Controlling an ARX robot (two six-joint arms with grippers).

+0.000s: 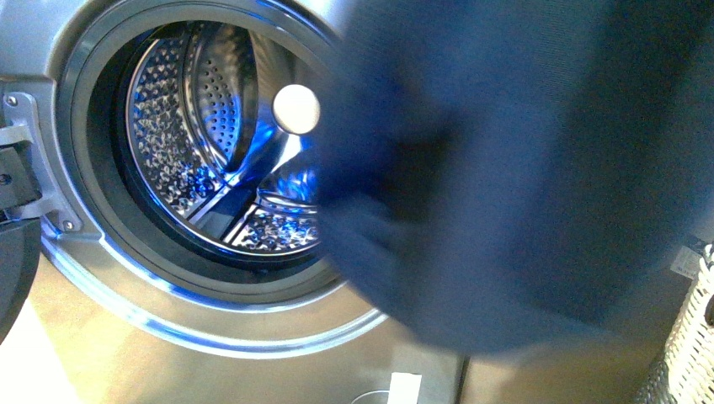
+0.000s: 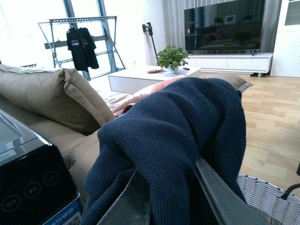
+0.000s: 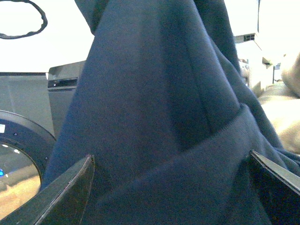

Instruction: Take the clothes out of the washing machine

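The clothes (image 1: 514,168), a dark navy knit garment, hang blurred in front of the washing machine (image 1: 109,328) and cover the right half of the front view. The round porthole shows the steel perforated drum (image 1: 194,135), lit blue. My left gripper (image 2: 171,187) is shut on the clothes (image 2: 173,126), which bunch up over its two dark fingers. My right gripper (image 3: 171,164) is open, its fingers spread wide, with the clothes (image 3: 159,103) draped right in front of it. Neither arm shows in the front view.
A woven basket (image 2: 269,197) sits just beside the left gripper, its rim (image 1: 695,337) also at the front view's lower right. A beige sofa (image 2: 51,98), the washer's black top panel (image 2: 28,183) and its open door (image 3: 18,154) are close by.
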